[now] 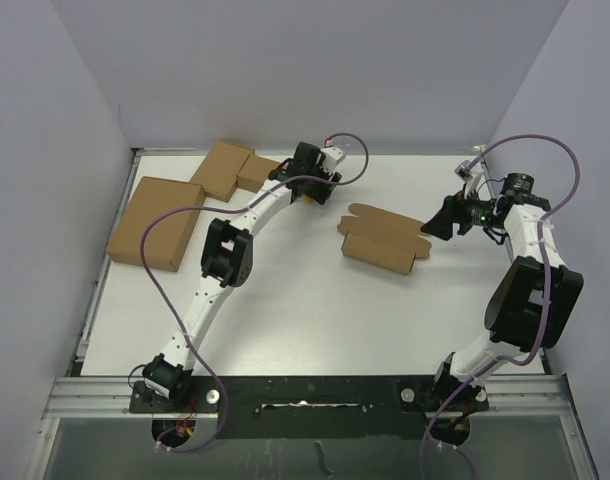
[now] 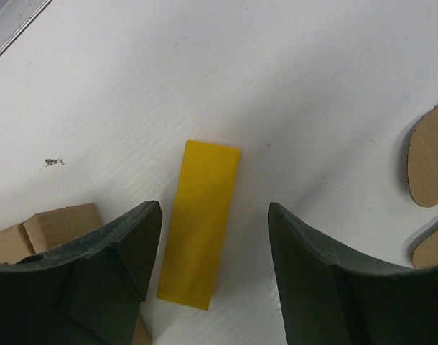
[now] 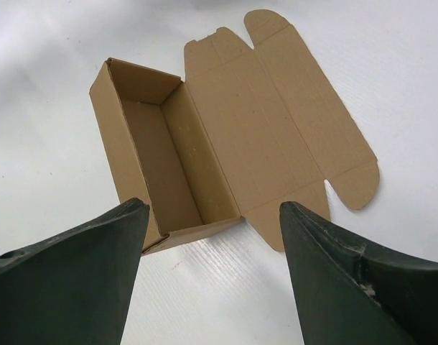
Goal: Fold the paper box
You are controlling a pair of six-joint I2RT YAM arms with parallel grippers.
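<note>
A brown paper box [image 1: 385,240] lies mid-table, its tray formed and its lid flat and open. The right wrist view shows its empty tray [image 3: 161,154] and the flat lid [image 3: 276,122] with rounded tabs. My right gripper [image 1: 437,222] is open and empty just right of the box, also shown in its wrist view [image 3: 213,215]. My left gripper [image 1: 307,190] is open at the far left-centre, above a yellow block [image 2: 199,223] that lies on the table between its fingers [image 2: 133,251], nearer the left one.
Several folded brown boxes [image 1: 225,168] and flat cardboard [image 1: 155,220] lie at the table's far left. One box corner [image 2: 57,223] sits beside my left finger. White walls enclose the table [image 1: 305,320].
</note>
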